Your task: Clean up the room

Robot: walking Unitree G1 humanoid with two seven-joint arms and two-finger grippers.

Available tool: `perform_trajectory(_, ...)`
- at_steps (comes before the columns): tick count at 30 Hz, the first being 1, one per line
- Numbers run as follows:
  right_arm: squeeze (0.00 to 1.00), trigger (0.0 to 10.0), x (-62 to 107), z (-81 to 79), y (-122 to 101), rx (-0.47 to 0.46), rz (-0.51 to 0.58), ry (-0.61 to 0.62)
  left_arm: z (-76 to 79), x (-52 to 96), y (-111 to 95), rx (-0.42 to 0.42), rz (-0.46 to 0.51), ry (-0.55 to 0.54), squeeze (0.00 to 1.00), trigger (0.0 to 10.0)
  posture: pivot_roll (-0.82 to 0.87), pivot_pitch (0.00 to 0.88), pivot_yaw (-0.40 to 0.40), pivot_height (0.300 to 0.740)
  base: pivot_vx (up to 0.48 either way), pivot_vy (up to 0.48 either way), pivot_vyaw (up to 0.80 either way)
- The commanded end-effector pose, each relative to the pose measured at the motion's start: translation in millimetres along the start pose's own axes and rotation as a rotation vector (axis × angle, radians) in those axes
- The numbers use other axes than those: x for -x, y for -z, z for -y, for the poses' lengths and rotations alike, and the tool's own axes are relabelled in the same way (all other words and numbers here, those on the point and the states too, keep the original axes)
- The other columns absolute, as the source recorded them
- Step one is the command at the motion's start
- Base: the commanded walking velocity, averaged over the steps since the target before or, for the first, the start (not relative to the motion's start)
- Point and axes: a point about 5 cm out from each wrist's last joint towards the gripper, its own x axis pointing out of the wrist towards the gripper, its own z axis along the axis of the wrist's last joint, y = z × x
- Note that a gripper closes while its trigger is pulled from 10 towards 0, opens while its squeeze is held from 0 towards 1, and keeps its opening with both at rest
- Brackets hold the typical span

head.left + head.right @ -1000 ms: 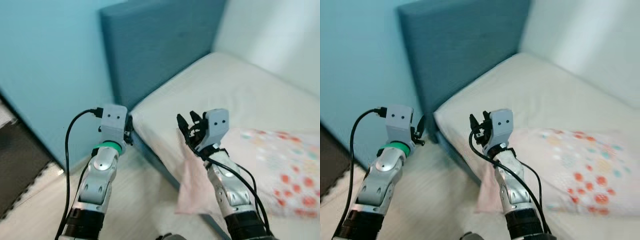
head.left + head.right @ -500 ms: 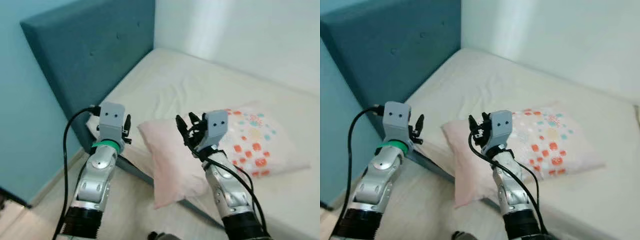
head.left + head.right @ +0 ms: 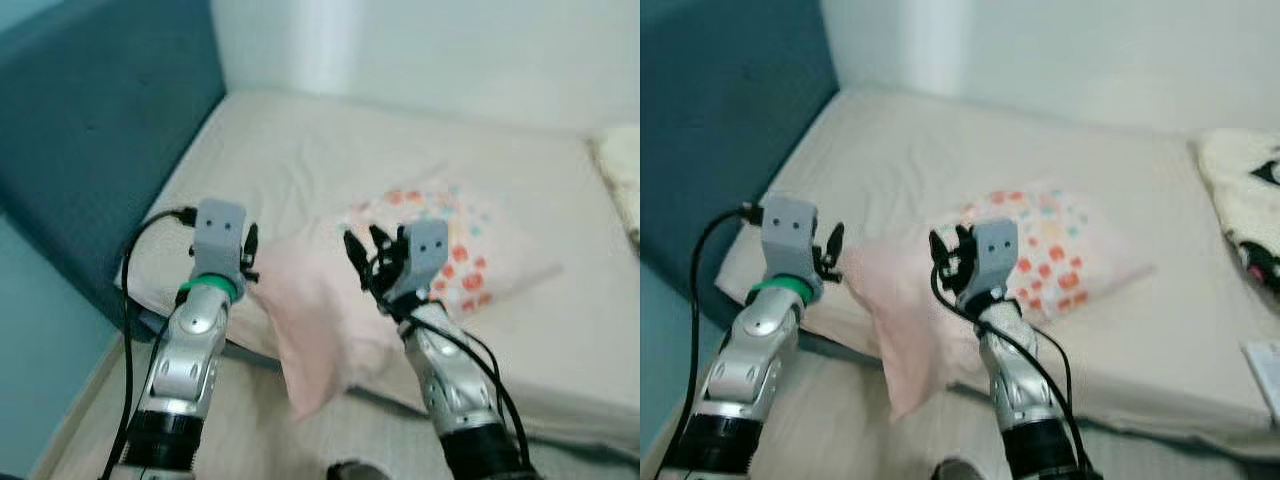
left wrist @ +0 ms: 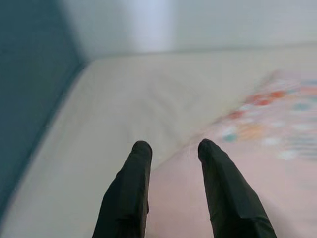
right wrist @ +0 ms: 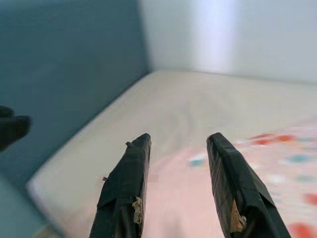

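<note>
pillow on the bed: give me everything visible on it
The pillow is soft fabric, with a white face printed in red, orange and teal spots and a plain pale pink side. It lies on the cream mattress near the front edge, its pink end drooping over that edge toward the floor. Both grippers, left and right, sit open in the air, well clear of the pillow.

Headboard (image 3: pixel 90 120): dark teal, padded, along the left of the bed.
Mattress (image 3: pixel 330 150): cream sheet, reaching into the far corner.
Wall (image 3: pixel 450 50): white, behind the bed's far side.
Floor (image 3: pixel 250 420): pale wood, near.
Fluffy throw (image 3: pixel 1240 190): white with black marks, far right on the mattress.
</note>
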Motion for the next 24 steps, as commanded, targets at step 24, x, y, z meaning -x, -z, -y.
perform_trajectory(24, 0.0, 10.0, 0.5, 0.6, 2.2, -0.029, -0.002, 0.021, -6.7, 1.6, -1.9, 0.025, 0.024, 0.018, 0.0, 10.0, -0.09, 0.01, 0.064, 0.74, 0.0, 0.0, -0.78)
